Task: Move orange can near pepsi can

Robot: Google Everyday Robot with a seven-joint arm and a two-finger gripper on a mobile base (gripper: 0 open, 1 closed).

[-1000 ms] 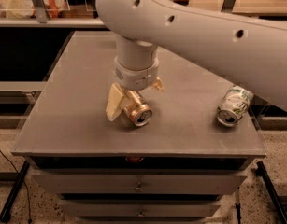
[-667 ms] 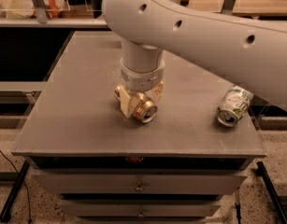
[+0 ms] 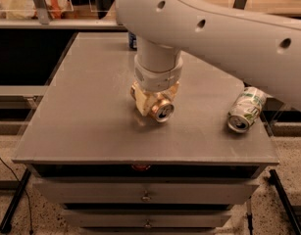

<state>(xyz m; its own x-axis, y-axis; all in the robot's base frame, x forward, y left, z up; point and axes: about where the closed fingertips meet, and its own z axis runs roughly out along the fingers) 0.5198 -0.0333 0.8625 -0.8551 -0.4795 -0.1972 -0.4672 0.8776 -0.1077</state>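
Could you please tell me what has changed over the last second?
The gripper closed its jaws on the orange can and shifted it slightly rightward in the view and a little farther back. The white-and-green can stayed lying where it was.

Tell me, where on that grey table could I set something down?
The whole left side of the table is bare, from its edge to the hand gripping the orange can mid-table. A smaller gap lies between that and the white-and-green can. The back is crowded by the arm and the pepsi can.
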